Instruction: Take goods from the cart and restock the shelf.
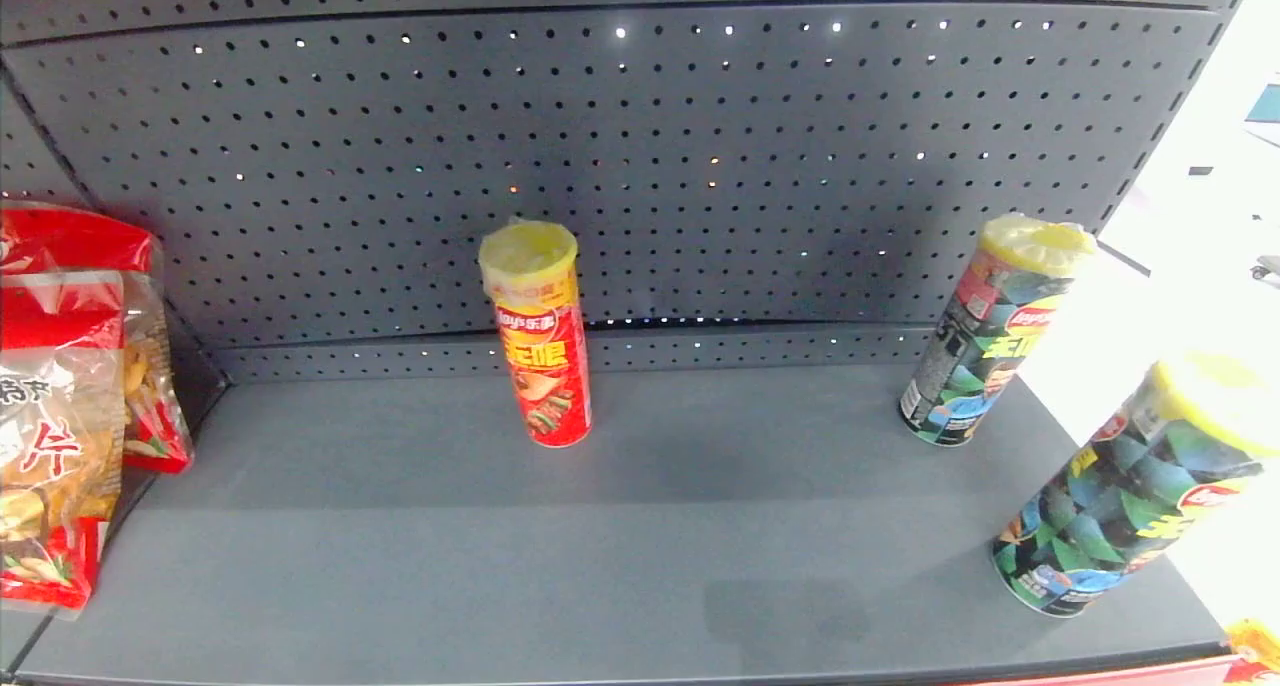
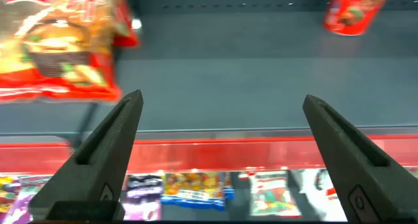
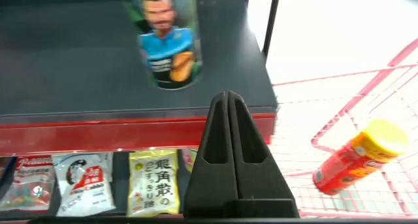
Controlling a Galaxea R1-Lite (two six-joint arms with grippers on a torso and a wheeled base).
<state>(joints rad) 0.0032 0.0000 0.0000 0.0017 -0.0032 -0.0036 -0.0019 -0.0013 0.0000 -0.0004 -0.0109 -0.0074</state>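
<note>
Left pincer spread and empty, right pincer pressed together, both low before the shelf lip.

Beyond the right pincer a red tube, cylindrical with a yellow lid, lies on its side in the red wire cart. A shelved red tube stands upright mid-back on matte dark metal, two dark tubes stand upright at right, and crinkly snack bags sit at left.

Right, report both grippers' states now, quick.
Black left gripper: open, fingers spread wide, nothing between them.
Black right gripper: shut, fingers pressed together, holding nothing.
</note>
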